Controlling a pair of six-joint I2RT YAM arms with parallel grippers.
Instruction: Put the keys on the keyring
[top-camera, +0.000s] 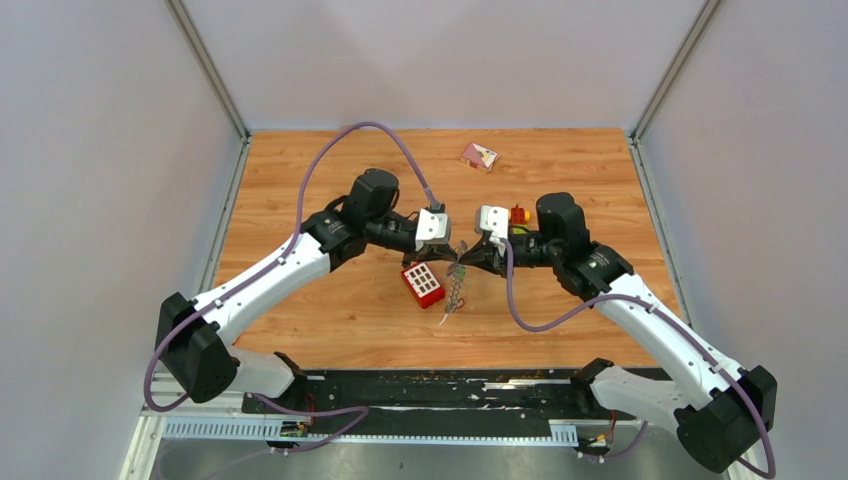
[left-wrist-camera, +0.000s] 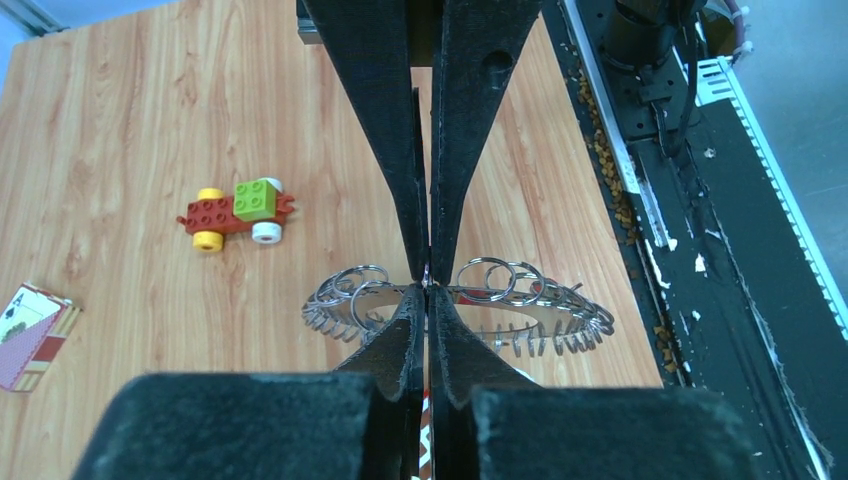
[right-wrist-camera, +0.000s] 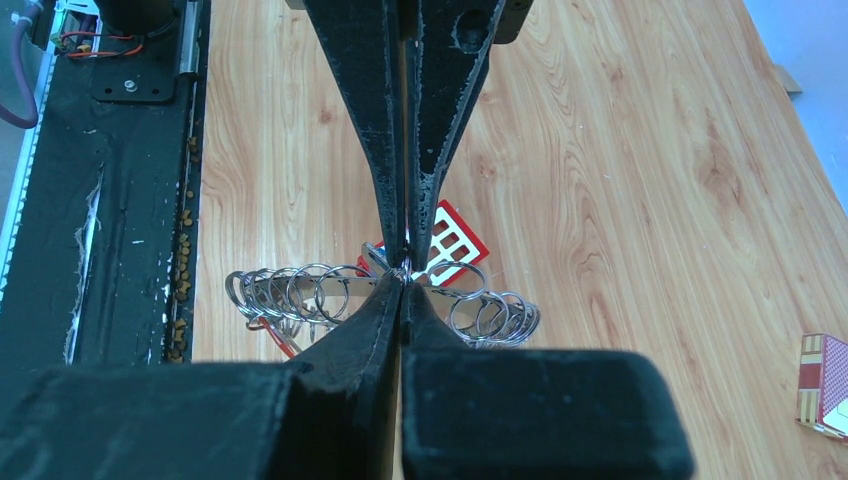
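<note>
Right now both my jaws are pressed together with no gap showing. My left gripper (left-wrist-camera: 427, 272) and my right gripper (right-wrist-camera: 405, 258) meet tip to tip and pinch the rim of the keyring (left-wrist-camera: 500, 318) at almost the same spot. The ring is held between them, and in the top view it looks lifted off the wooden table (top-camera: 330, 320), beside the red studded brick (right-wrist-camera: 452, 240).

I judge the step in hand to be passing the keyring from my right gripper to my left. To do it well, one gripper should hold the ring firmly and level. The other should loosen only as much as it needs to let go, so the ring does not swing or drop. With the tips this crowded, any sliding move should be slow and small. The hanging strand (top-camera: 447, 308) could snag on the brick below.

- **Keyring:** one, with two grippers on it.
- **Small split loops (right-wrist-camera: 312, 290):** about six on one side of my fingers and about four on the other in the right wrist view. They overlap, so I cannot be sure of the count.
- **Keys:** I cannot pick them out. A red sliver (right-wrist-camera: 272, 335) under the loops may be a tag.
- **On the table:** one red brick, one toy car (left-wrist-camera: 240, 212) and one card pack (left-wrist-camera: 30, 335).
</note>
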